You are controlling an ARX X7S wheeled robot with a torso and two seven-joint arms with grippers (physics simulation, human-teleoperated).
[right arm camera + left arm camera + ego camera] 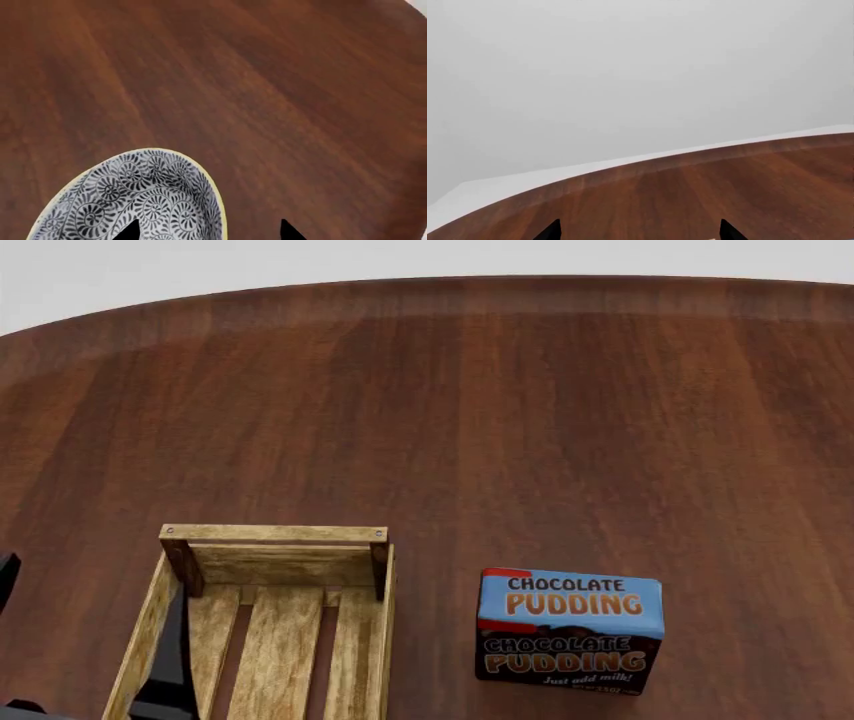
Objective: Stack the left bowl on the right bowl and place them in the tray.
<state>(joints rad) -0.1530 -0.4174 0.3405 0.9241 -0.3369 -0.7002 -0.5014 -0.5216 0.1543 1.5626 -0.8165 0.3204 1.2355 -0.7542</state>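
- While the table (534, 420) is filling most of the head and right wrist views, it is showing as a round dark wood top, its far edge curving against a pale wall.
- Lying near the table's near-left edge in the head view, the tray (274, 536) is sitting empty, slatted bottom showing, its near end running out of frame.
- Standing just beside the tray toward the near-middle of the table, the pudding box (570, 632) is lying flat, apart from the tray and no part of the task.
- Showing only in the right wrist view, one bowl (143, 195) is sitting upright on the wood, grey floral pattern inside, a thin yellow rim; which of the two bowls it is I cannot tell, and the head view is showing no bowl at all.
- Judging by its look, the bowl is glazed ceramic: stiff, fairly heavy, slick and chippable, so a pinch across the rim wall is looking like the best hold, set down gently.
- Hovering right at that bowl's rim, the right gripper (207, 231) is standing spread, one dark tip over the bowl's inside and one outside it, gripping nothing.
- Hanging over bare wood near the tray's left side, the left gripper (639, 231) is also spread wide, with nothing between its tips.
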